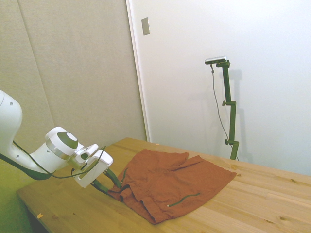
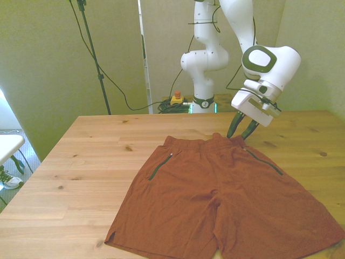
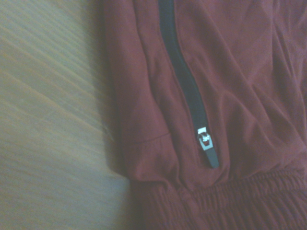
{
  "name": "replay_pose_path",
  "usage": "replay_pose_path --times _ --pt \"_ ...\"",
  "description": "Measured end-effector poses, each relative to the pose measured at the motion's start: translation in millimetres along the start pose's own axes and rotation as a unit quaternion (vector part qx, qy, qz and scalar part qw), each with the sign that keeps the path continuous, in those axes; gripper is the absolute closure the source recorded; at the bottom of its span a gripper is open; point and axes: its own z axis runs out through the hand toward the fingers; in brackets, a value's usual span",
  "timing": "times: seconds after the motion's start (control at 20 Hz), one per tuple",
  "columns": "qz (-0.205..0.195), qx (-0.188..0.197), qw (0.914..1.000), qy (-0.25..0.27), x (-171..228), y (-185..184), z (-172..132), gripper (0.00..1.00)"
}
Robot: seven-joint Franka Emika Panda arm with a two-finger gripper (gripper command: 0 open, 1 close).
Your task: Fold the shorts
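The rust-orange shorts [image 2: 215, 199] lie spread flat on the wooden table [image 2: 91, 162], waistband toward the far edge and both legs toward the near edge. My gripper [image 2: 239, 136] is tilted down at the waistband, on the front view's right half, near the top of a dark zipper pocket line [image 2: 263, 161]. Its two dark fingers stand apart, open, with tips at the cloth's edge. From the side, the gripper [image 1: 114, 188] meets the shorts [image 1: 170, 182] at their left corner. The wrist view shows the shorts [image 3: 240, 96] close up, with the zipper pull [image 3: 205, 139] and the gathered waistband [image 3: 230, 201].
Bare wood [image 2: 91, 162] extends to the front view's left of the shorts. Behind the table's far edge sits a yellow box with a red button [image 2: 176, 97] among cables. A white seat [image 2: 8, 144] and a shoe [image 2: 8, 181] stand off the table's left.
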Motion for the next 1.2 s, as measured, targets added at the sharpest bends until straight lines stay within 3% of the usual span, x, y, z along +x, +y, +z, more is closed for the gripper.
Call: replay_pose_path --times 0.85,1.2 --pt "-0.007 0.020 0.9998 -0.003 -14 -6 -2 1.00" --pt "0.051 0.050 0.9975 -0.004 10 28 -48 1.00"
